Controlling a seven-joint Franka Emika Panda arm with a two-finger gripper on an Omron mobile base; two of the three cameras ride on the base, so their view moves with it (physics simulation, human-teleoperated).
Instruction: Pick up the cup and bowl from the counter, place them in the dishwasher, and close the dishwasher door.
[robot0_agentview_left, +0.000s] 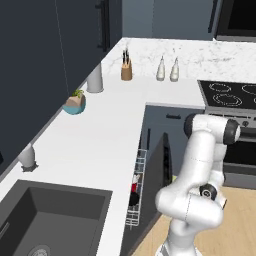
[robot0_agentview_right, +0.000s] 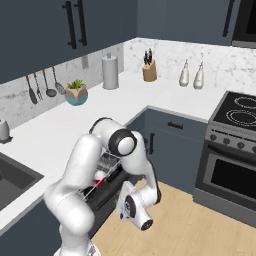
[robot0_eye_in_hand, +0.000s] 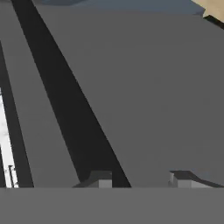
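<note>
Since the cup (robot0_agentview_left: 135, 188) and the bowl (robot0_agentview_left: 133, 200) already sit in the wire rack (robot0_agentview_left: 138, 192) of the dishwasher (robot0_agentview_left: 150, 190), red above black, the step in hand looks like closing the dishwasher door (robot0_eye_in_hand: 153, 87). The tool (robot0_eye_in_hand: 142, 179) is close against that flat dark panel, its fingers parted wide with nothing between them, though whether they touch it I cannot tell. Next, the door likely needs pushing shut.
</note>
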